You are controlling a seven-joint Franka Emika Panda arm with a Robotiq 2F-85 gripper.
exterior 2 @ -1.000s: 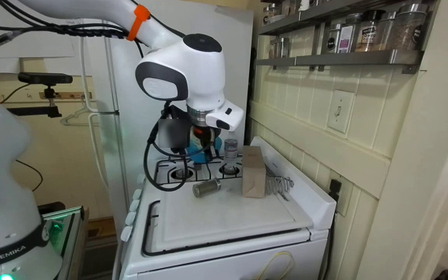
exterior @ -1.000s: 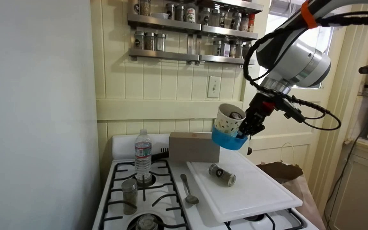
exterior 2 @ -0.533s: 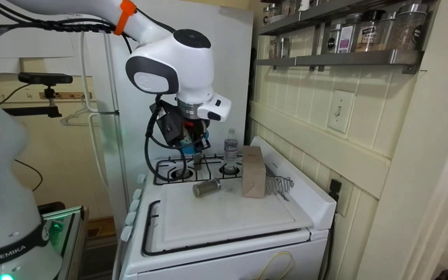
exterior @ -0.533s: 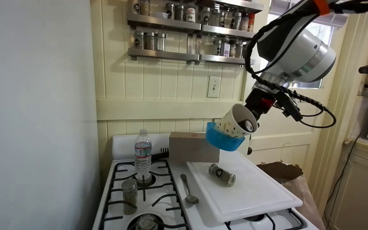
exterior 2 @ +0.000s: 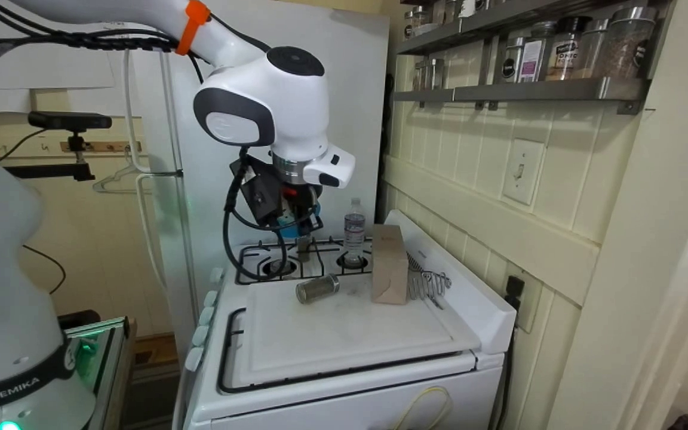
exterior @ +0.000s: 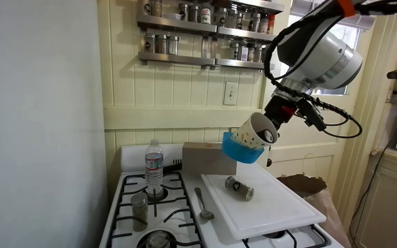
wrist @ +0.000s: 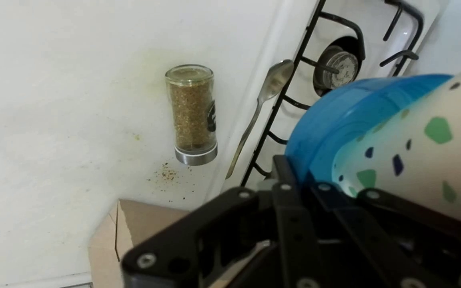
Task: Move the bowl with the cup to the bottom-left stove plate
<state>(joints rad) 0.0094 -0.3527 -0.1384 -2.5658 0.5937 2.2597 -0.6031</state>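
Wrist view, jaws clenched on glossy blue bowl (wrist: 326,124), tapered colour-flecked cup (wrist: 418,160) inside

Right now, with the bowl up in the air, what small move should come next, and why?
I'd probably turn the bowl gently toward level before carrying it to the bottom-left burner. The fingers grip it at the edge, it hangs tilted, and the cup inside leans too, so travelling or lowering like this might tip the cup out.
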